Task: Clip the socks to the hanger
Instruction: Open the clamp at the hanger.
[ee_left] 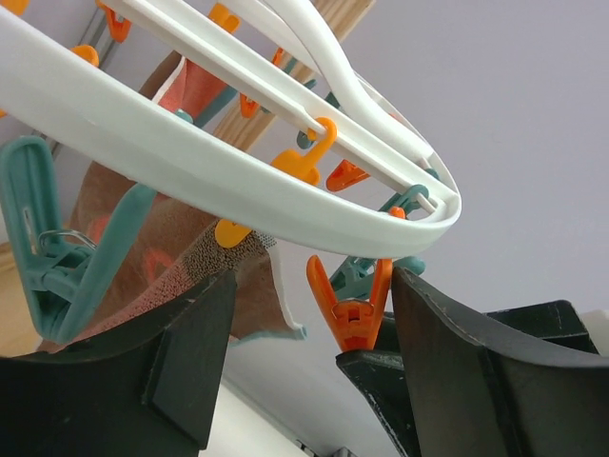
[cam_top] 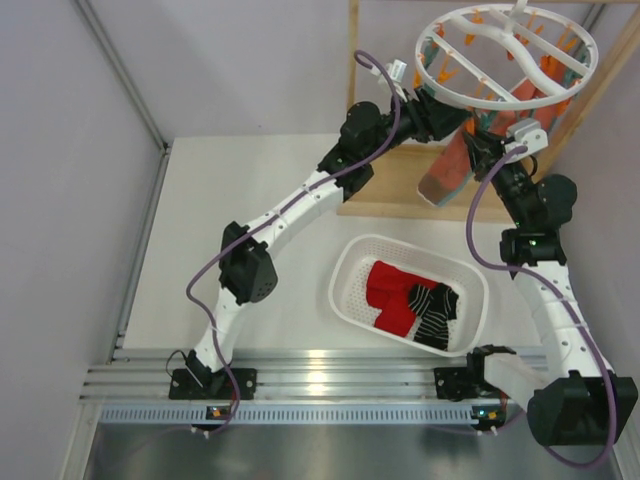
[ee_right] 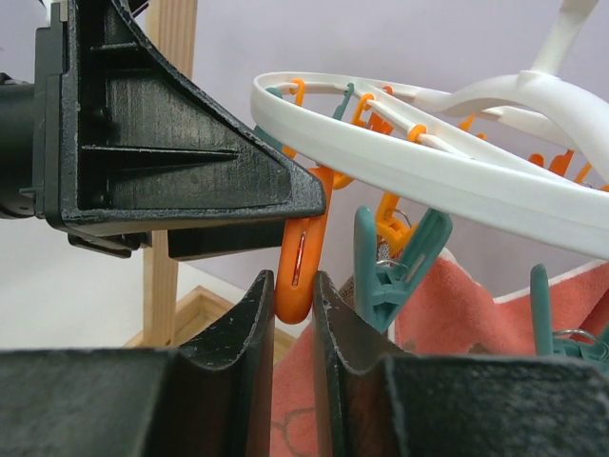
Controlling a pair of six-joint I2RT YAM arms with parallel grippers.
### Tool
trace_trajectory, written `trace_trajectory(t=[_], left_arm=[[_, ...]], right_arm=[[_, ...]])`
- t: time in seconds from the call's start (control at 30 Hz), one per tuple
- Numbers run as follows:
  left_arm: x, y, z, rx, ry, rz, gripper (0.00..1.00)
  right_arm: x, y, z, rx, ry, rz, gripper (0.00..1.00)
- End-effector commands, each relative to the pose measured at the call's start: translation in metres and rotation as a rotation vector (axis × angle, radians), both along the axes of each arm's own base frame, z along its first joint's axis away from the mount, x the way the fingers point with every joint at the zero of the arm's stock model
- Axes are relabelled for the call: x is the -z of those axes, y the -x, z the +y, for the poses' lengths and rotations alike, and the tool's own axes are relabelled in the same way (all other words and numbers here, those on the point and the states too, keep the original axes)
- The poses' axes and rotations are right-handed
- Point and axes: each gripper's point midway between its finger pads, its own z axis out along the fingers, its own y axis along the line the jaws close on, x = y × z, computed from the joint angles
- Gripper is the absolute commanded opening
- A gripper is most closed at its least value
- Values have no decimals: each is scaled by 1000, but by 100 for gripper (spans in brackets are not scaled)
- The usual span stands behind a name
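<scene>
1 hanger [cam_top: 421, 52] hangs at the wooden frame [cam_top: 352, 90] over the far right corner of the desk [cam_top: 220, 190], with 1 salmon sock [cam_top: 450, 170] dangling under it. The socks lie apart from both pincers, heaped in 1 white basket [cam_top: 347, 285] near the desk's near edge, right of its middle. 2 red socks [cam_top: 388, 290] and 2 black striped socks [cam_top: 436, 310] can be made out, overlapping.

Both arms reach up to the hanger's near rim. The right gripper [ee_right: 291, 281] is narrow, its 2 fingers pinching 1 orange clip [ee_right: 297, 267] that hangs from the rim. The left gripper [ee_left: 312, 286] stands wide just under the rim, holding nothing. The same orange clip [ee_left: 350, 314] hangs between its fingers, close to 1 of them.
</scene>
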Motion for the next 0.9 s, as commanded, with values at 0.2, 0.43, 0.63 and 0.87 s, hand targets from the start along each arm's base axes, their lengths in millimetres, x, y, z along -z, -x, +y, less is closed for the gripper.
trace_trajectory(t=[0.2,0.43,0.63,0.87], left_arm=[[-44,15,5,37,135,-73,61],[-46,13,3,45,162,-78,61],[-47,10,3,29,171,-70,57],[-52,7,5,20,197,-70,58]], right_arm=[[13,21,37,-166,114,-6,0],[14,19,37,-156,135,-8,0],[15,21,40,-169,157,-13,0],[20,21,38,-157,180,-14,0]])
